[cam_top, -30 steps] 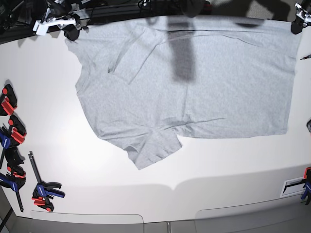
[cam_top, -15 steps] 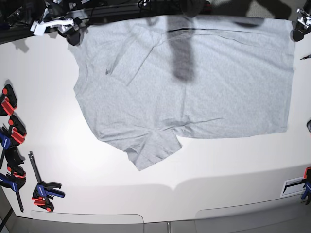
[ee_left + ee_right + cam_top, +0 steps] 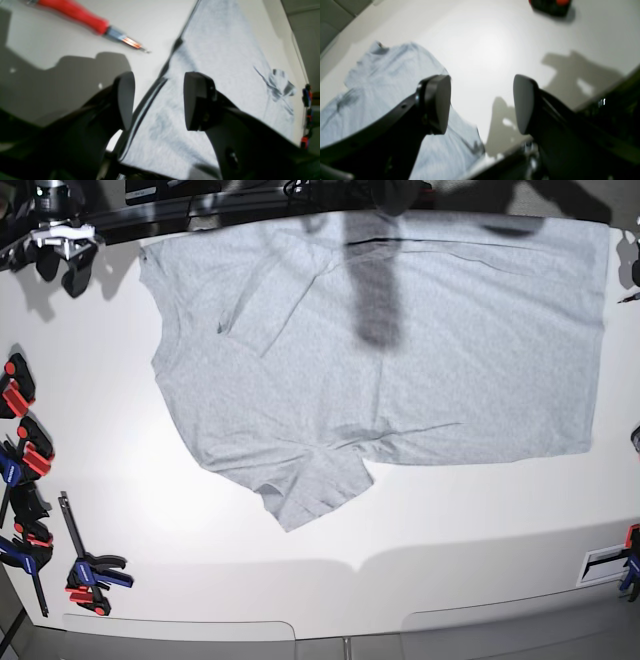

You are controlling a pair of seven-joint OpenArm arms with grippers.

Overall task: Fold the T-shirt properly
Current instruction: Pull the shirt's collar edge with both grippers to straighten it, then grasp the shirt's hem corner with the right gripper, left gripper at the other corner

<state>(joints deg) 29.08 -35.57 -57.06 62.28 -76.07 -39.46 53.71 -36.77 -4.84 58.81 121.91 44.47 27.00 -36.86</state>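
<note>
The T-shirt (image 3: 400,350) is lying spread across the upper half of the base view, plain grey side up, one sleeve pointing toward lower centre, the other folded in over the body near the upper left. The far long side is already folded in over the body.

My left jaws (image 3: 157,100) are standing spread and empty, hovering over the shirt's straight edge at the upper right of the base view. My right jaws (image 3: 482,102) are also spread and empty, sitting over bare tabletop (image 3: 450,530) just beside the cloth's upper-left corner.

Handling judgement: thin, light, limp knit. It will be sagging and dragging rather than holding shape, so I am planning pinches on hems and corners, both layers together, lifting low to avoid bunching. The folded-in sleeve likely needs flattening first.

Surroundings: a red-handled tool (image 3: 82,17) is lying on the tabletop near the shirt's edge beside my left jaws — possible snag. Clamps (image 3: 30,480) are crowding the left margin, well apart from the cloth.
</note>
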